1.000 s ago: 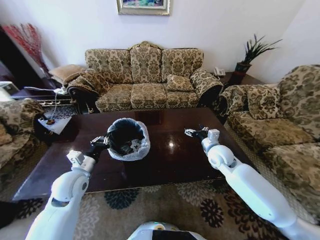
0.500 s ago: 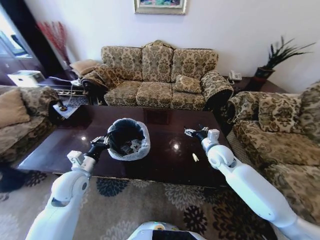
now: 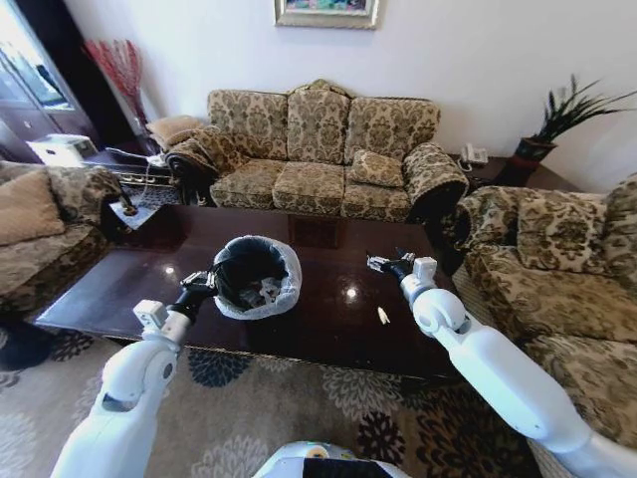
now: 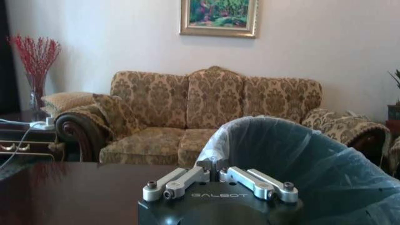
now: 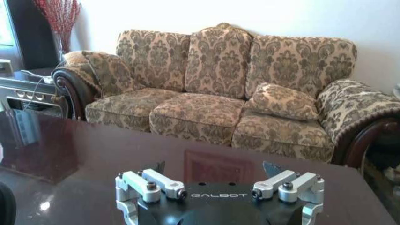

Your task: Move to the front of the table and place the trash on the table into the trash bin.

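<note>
The glossy dark brown table [image 3: 119,291] lies across the middle of the head view. My left gripper [image 3: 203,283] is shut on the rim of the trash bin [image 3: 255,276], a black bin with a whitish bag, and holds it over the table's near half. In the left wrist view the closed fingers [image 4: 206,167] pinch the bag rim [image 4: 275,140]. Several scraps of trash [image 3: 263,293] lie inside the bin. One small white scrap [image 3: 382,315] rests on the table near my right forearm. My right gripper [image 3: 379,263] hovers over the table, open and empty, with its jaws spread wide [image 5: 214,168].
A patterned three-seat sofa [image 3: 320,151] stands behind the table, an armchair [image 3: 569,261] to the right and another sofa [image 3: 42,227] to the left. A small side table [image 3: 131,213] sits at the far left corner. A floral rug [image 3: 289,398] covers the floor in front.
The whole picture has shifted, so the camera moved with the robot; the table now sits more squarely ahead. The white scrap has come into sight. Both arms keep their pose, bin still held.
</note>
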`<state>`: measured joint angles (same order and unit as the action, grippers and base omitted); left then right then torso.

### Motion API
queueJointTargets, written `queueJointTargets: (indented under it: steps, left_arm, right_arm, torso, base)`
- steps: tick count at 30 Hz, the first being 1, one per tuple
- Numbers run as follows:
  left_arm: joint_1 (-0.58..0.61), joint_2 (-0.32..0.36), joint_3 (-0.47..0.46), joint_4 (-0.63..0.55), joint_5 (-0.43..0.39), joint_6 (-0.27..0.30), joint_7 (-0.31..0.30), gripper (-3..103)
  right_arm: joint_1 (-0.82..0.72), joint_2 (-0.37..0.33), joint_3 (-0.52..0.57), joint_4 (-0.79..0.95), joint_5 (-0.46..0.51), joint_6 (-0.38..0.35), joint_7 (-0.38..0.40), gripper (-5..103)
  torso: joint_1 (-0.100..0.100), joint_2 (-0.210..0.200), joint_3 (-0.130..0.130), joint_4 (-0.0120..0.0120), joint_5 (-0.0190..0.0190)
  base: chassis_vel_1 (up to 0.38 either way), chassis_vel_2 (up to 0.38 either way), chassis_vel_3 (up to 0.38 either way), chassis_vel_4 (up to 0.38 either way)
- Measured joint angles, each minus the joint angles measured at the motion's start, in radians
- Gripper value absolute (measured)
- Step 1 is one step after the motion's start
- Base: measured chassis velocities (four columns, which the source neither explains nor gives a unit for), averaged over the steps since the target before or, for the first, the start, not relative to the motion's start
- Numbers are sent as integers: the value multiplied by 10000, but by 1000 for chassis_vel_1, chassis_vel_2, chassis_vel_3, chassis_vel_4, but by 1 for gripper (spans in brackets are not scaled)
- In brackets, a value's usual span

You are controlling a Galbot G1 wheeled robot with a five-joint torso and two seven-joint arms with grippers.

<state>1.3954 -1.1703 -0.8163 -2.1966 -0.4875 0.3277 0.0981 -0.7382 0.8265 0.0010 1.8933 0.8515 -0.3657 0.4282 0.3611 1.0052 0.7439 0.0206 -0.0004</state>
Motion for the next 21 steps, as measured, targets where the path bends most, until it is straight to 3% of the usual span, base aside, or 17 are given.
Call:
queueJointTargets:
  steps: [21]
  left_arm:
    - [0, -1, 6, 2, -3, 10, 7, 2]
  right_arm:
    - [2, -3, 0, 2, 0, -2, 0, 100]
  torso:
    - [-2, 1, -1, -4, 4]
  base:
    - [0, 0, 0, 0]
